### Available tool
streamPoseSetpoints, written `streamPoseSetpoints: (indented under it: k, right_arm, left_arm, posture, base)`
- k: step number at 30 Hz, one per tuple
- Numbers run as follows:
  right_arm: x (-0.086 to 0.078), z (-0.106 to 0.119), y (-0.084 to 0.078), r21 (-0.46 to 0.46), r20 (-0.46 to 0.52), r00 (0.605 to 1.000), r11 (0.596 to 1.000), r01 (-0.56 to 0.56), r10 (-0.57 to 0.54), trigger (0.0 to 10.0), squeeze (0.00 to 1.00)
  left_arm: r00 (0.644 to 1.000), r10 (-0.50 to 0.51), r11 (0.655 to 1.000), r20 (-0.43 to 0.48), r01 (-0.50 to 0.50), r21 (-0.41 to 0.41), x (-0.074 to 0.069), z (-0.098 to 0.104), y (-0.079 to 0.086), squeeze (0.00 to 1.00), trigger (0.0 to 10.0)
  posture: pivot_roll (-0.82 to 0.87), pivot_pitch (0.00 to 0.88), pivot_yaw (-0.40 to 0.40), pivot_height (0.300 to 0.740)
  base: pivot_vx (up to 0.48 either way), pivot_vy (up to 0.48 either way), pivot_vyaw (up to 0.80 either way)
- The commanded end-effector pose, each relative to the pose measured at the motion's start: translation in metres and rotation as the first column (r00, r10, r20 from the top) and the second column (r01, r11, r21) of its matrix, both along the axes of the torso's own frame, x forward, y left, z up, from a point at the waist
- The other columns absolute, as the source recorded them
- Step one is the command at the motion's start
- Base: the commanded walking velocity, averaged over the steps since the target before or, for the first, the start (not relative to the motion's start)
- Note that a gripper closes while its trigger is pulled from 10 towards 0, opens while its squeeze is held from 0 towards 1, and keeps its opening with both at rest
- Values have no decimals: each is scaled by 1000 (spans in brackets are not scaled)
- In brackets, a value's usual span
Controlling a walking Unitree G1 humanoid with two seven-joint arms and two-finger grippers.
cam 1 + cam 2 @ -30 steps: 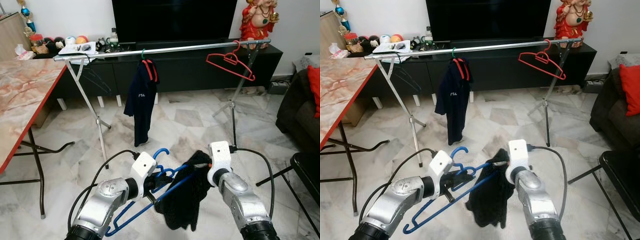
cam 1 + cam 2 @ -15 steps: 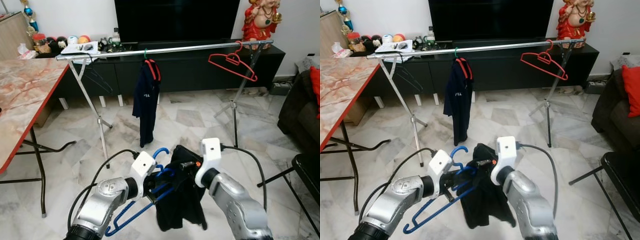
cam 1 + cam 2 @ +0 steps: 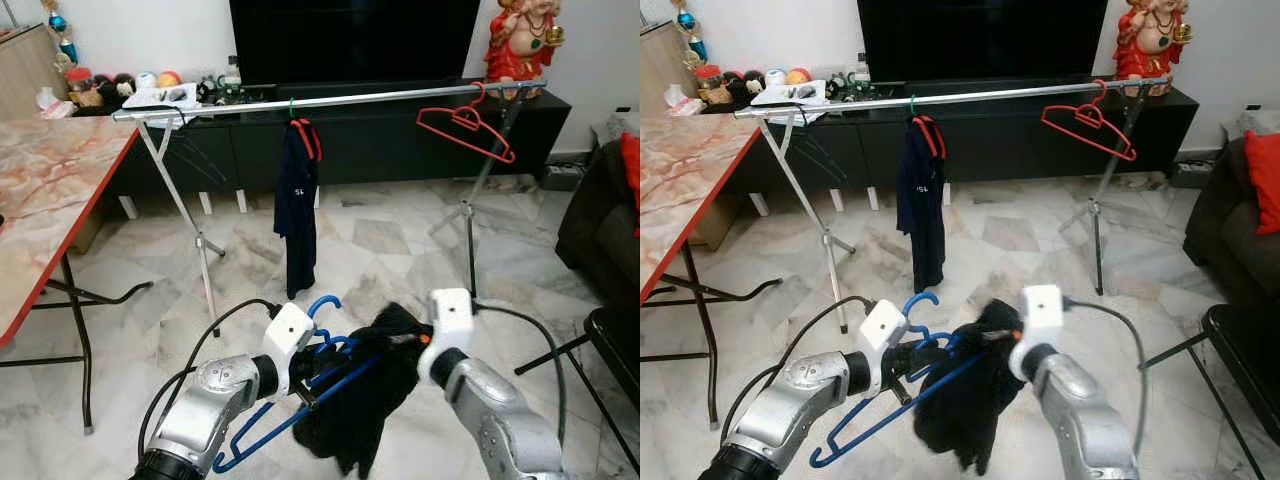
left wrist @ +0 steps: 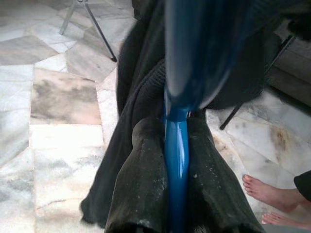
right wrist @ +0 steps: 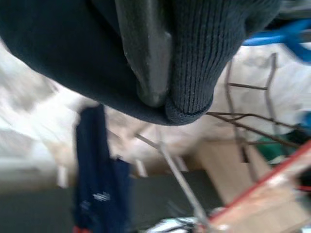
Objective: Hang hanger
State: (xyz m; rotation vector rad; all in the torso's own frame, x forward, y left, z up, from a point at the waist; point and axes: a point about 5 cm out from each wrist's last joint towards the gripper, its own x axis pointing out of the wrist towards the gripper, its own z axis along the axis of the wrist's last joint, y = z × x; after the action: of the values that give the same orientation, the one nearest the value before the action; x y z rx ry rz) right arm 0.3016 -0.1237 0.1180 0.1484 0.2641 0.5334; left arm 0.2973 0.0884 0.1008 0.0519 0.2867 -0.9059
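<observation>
Low before the robot, the left gripper (image 4: 176, 213) had its fingers (image 4: 136, 194) pinching the blue hanger (image 3: 300, 400), while the right gripper's (image 5: 150, 92) fingers pinched the black garment (image 3: 355, 410) draped over it, well short of the rail (image 3: 330, 100).

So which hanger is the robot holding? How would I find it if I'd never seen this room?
Find the long silver rail in front of the black TV cabinet, then look down to the robot's two arms. The blue hanger is clamped in the left gripper, with a black garment draped on it that the right gripper pinches. It's the blue one; the bare hanger on the rail is red.
</observation>
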Motion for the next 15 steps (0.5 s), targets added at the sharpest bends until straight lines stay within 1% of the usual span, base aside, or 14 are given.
streamPoseSetpoints:
  k: [1, 2, 3, 6, 7, 8, 10, 11, 12, 13, 15]
  right_arm:
    - [-4, 14, 6, 22, 76, 995, 998, -65, 63, 10000, 0]
    - [-8, 21, 10, 19, 112, 986, 991, -129, 126, 10000, 0]
    - [-8, 21, 10, 19, 112, 986, 991, -129, 126, 10000, 0]
    - [-19, 31, 15, 11, 177, 953, 968, -252, 246, 10000, 0]
    - [-27, 35, 17, -23, 213, 921, 944, -329, 326, 10000, 0]
    - [-33, 35, 16, -78, 239, 890, 922, -380, 387, 10000, 0]
    - [-36, 34, 14, -117, 247, 873, 907, -405, 422, 10000, 0]
    - [-36, 33, 12, -128, 244, 870, 904, -408, 428, 10000, 0]
    - [-36, 34, 10, -138, 245, 869, 902, -408, 430, 10000, 0]
    - [-37, 36, 6, -147, 247, 859, 893, -425, 449, 10000, 0]
    - [-40, 37, 3, -155, 246, 848, 883, -442, 468, 10000, 0]
  left_arm:
    - [1000, -2, 1000, 8, 2, -14, 1, 4, 0, 0, 10000]
    - [1000, -1, 1000, 7, 1, -18, 1, 4, 0, 0, 10000]
    - [1000, -1, 1000, 7, 1, -18, 1, 4, 0, 0, 10000]
    - [1000, 4, 999, 4, -4, -32, 1, 5, 0, 0, 10000]
    - [1000, 5, 999, 2, -5, -43, 1, 5, 0, 0, 10000]
    - [1000, 5, 999, 0, -5, -52, 1, 6, 0, 0, 10000]
    - [1000, 5, 998, -1, -5, -56, 1, 6, -1, 0, 10000]
    - [1000, 5, 998, -1, -5, -59, 1, 7, -1, 0, 10000]
    - [1000, 6, 998, -2, -6, -64, 1, 7, -1, 0, 10000]
    - [1000, 9, 998, -3, -9, -69, 1, 7, -1, 0, 10000]
    - [1000, 16, 997, -1, -16, -74, 1, 7, -1, 0, 10000]
  posture:
    - [83, 27, 34, 740]
    - [83, 27, 34, 740]
    - [83, 27, 34, 740]
    - [81, 31, 33, 740]
    - [81, 31, 33, 740]
    - [80, 30, 33, 740]
    - [79, 32, 33, 740]
    - [79, 32, 33, 740]
    - [77, 33, 34, 740]
    - [76, 33, 33, 740]
    - [75, 35, 32, 740]
  base:
    - [0, 0, 0]
    - [0, 0, 0]
    - [0, 0, 0]
    - [0, 0, 0]
    - [0, 0, 0]
    - [0, 0, 0]
    - [0, 0, 0]
    - [0, 0, 0]
    - [0, 0, 0]
    - [0, 0, 0]
    - [0, 0, 0]
